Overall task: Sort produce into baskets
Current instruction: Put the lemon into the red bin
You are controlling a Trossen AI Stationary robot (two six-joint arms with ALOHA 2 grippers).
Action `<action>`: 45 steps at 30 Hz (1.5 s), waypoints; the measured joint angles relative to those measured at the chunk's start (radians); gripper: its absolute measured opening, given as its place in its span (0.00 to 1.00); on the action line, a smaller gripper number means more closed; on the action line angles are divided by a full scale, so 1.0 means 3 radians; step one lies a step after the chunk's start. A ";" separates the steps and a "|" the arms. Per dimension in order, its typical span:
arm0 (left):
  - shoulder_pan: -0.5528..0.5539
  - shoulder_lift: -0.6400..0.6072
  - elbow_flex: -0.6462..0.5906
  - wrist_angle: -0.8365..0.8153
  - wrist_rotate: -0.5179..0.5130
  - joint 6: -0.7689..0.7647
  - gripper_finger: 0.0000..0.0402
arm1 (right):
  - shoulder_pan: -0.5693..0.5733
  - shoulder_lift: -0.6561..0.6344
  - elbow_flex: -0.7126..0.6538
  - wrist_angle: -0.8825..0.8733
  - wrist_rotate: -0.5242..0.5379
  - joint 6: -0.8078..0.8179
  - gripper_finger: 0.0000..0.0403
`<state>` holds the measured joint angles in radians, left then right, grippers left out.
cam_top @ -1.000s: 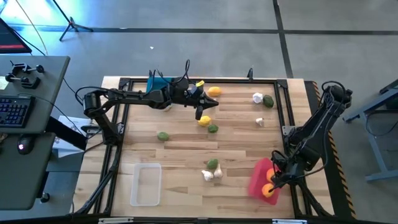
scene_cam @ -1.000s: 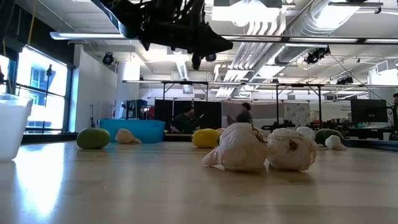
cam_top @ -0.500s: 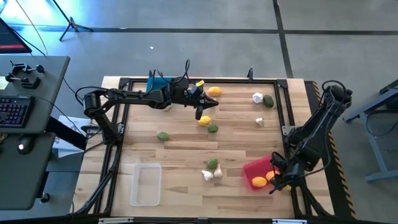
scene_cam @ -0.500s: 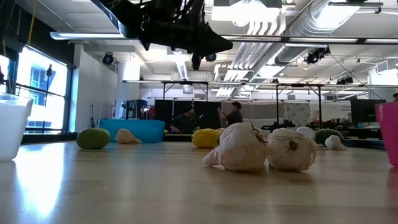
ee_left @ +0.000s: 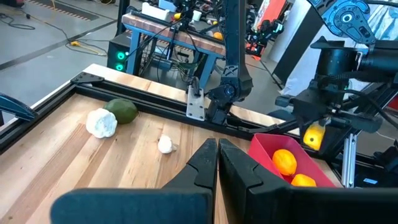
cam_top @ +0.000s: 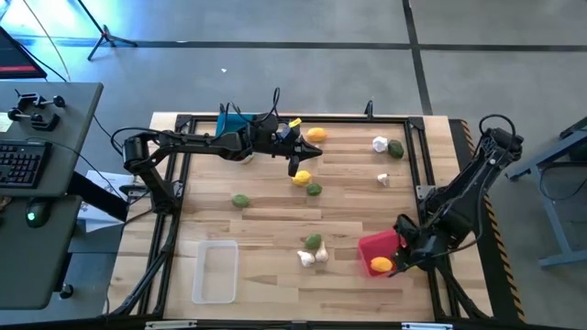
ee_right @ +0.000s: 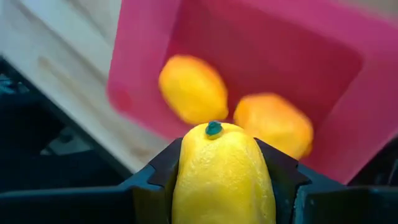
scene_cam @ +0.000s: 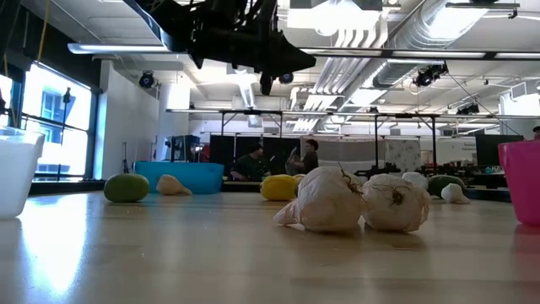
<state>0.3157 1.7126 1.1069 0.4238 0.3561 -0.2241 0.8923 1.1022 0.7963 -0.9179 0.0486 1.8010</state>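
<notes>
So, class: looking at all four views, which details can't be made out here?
- Blue basket: contents hidden by the left arm in the high view, by its wall in the low view.
- Red basket: cut off by the low view's edge.
- Lemon in the right gripper: its far side is hidden.

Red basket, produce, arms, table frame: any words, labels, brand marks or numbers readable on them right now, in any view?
None can be read.
Red basket: plain walls, no label.
Lemon held in the right gripper: only a green stem nub, no sticker.
Left gripper: plain dark fingers, no marking.
Boards and screens in the room behind the table, low view: too small to read.
</notes>
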 joint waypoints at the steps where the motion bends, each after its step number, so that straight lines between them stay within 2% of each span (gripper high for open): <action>1: 0.0000 0.0000 0.0000 0.0001 0.0000 0.0000 0.00 | -0.0055 0.0024 0.0000 -0.0031 -0.0001 -0.0122 0.35; 9: 0.0000 0.0000 0.0001 0.0000 0.0000 0.0000 0.00 | -0.0539 0.0159 -0.0001 -0.0327 0.0016 -0.1259 0.35; 18: 0.0000 0.0000 0.0000 -0.0002 0.0000 -0.0001 0.00 | -0.1031 0.0161 -0.0007 -0.0450 0.0013 -0.2819 0.35; 23: 0.0000 0.0000 0.0000 -0.0008 -0.0001 -0.0001 0.00 | -0.1172 0.0162 -0.0235 -0.0267 -0.0255 -0.3392 0.35; 37: 0.0000 0.0000 0.0001 -0.0028 -0.0003 -0.0029 0.00 | -0.1178 0.0162 -0.0445 -0.0264 -0.0276 -0.3850 0.35; 45: 0.0000 0.0000 0.0001 -0.0028 -0.0003 -0.0028 0.00 | -0.1178 0.0162 -0.0445 -0.0264 -0.0280 -0.3775 0.45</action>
<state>0.3157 1.7126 1.1072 0.4152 0.3553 -0.2325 0.5388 1.1507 0.6628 -0.9970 -0.0354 0.6684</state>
